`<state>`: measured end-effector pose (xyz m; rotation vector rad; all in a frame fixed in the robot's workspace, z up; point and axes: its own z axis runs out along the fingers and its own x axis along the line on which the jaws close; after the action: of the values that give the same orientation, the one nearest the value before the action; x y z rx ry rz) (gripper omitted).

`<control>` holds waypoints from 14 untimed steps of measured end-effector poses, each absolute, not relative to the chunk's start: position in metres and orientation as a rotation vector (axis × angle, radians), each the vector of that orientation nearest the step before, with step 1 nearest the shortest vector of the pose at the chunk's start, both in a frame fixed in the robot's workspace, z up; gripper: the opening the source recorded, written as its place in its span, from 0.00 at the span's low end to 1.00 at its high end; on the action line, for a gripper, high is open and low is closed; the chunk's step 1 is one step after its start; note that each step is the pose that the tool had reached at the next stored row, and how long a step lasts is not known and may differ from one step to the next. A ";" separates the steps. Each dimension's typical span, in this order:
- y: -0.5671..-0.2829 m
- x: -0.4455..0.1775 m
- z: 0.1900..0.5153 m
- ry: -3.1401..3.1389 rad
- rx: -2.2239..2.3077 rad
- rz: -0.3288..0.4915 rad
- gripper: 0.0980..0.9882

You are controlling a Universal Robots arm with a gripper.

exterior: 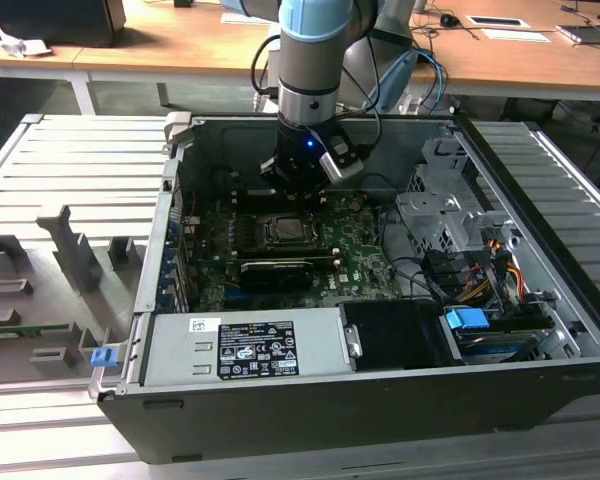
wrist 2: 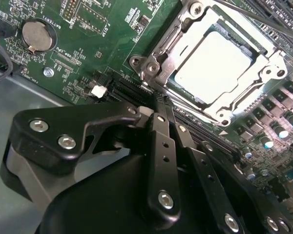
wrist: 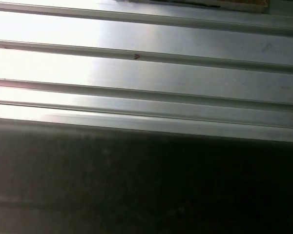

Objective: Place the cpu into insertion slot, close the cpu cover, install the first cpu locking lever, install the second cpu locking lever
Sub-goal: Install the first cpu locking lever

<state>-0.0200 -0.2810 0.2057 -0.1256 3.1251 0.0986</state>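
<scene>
Black end effector (wrist 2: 158, 105) links filled the near part of the second wrist view, and its fingers looked pressed together with nothing between them. Their tips sat close to the corner of the insertion slot (wrist 2: 219, 68), near the hinge screw at about 8 o'clock from the chip.

In that view the cpu (wrist 2: 212, 61) lay flat inside the slot, its pale top showing through the square window. The cpu cover (wrist 2: 263, 80) lay down flat around it, so those two parts of the job looked done. I could not tell for sure if the thin locking levers along the sides were hooked yet.

To do this step well, I think the tips should push only on the thin lever. They should keep off the chip and the small parts on the green circuit board (wrist 2: 97, 39). The push should be slow and straight, so the lever slides under its hook.

In the exterior view, the arm (exterior: 315, 60) came straight down into the open computer case (exterior: 380, 400), at about 12 o'clock from the slot. Its wrist pointed down at the board.
</scene>
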 end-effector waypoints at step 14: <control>-0.281 -0.020 0.204 3.127 -0.126 0.068 0.01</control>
<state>-0.0200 -0.2810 0.2040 -0.1259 3.1268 0.0683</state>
